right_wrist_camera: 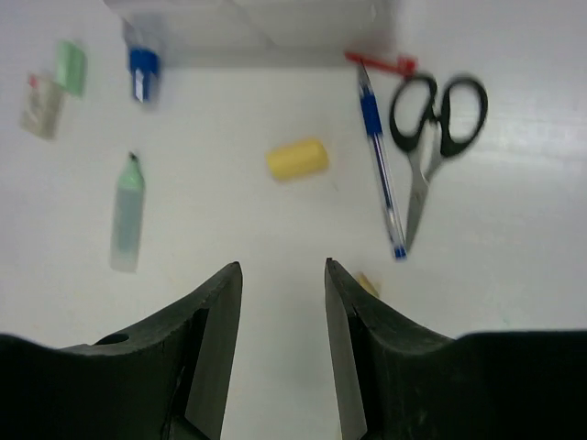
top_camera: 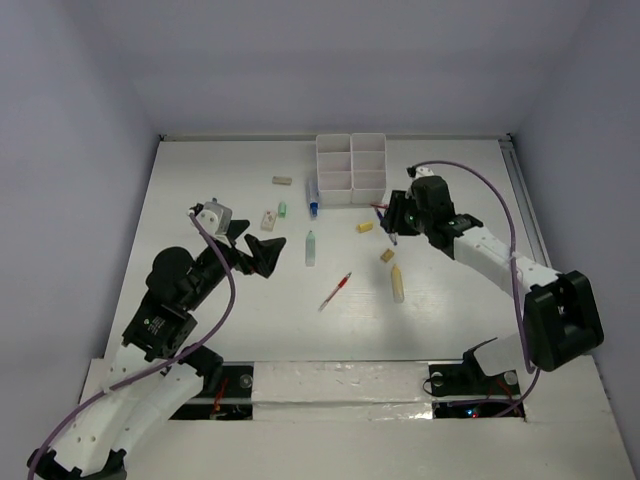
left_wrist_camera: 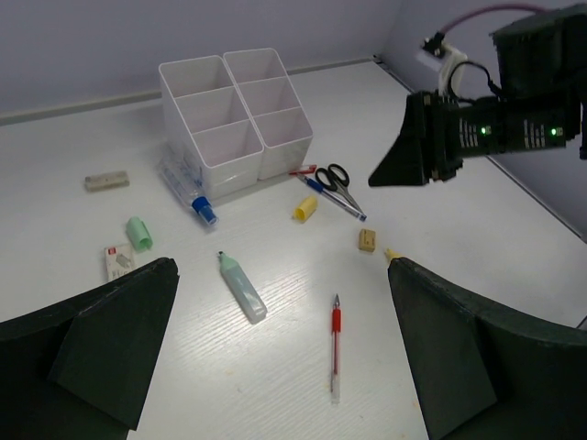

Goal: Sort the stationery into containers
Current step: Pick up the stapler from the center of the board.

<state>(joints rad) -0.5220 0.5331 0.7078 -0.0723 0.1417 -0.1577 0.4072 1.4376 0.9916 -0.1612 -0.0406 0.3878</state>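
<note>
The white six-compartment tray [top_camera: 352, 168] stands at the far middle and also shows in the left wrist view [left_wrist_camera: 234, 119]. A red pen [top_camera: 336, 291] [left_wrist_camera: 336, 346], a pale-green highlighter [top_camera: 310, 248] [left_wrist_camera: 242, 286] [right_wrist_camera: 127, 211], a yellow cap [top_camera: 365, 227] [right_wrist_camera: 297, 159], a beige eraser [top_camera: 387, 256] [left_wrist_camera: 368, 240] and a cream marker [top_camera: 397, 283] lie loose. A blue pen [right_wrist_camera: 381, 160] and black scissors [right_wrist_camera: 431, 128] lie by the tray. My left gripper [top_camera: 262, 250] [left_wrist_camera: 282, 266] is open and empty, left of the highlighter. My right gripper [top_camera: 400, 215] [right_wrist_camera: 282, 266] is open and empty, above the table near the yellow cap.
A clear blue-capped marker [top_camera: 313, 197] [left_wrist_camera: 188, 188] lies against the tray's left side. A green cap [top_camera: 283, 209], a white eraser [top_camera: 268, 219] and a beige eraser [top_camera: 283, 181] lie to the left. Walls close in the table on three sides.
</note>
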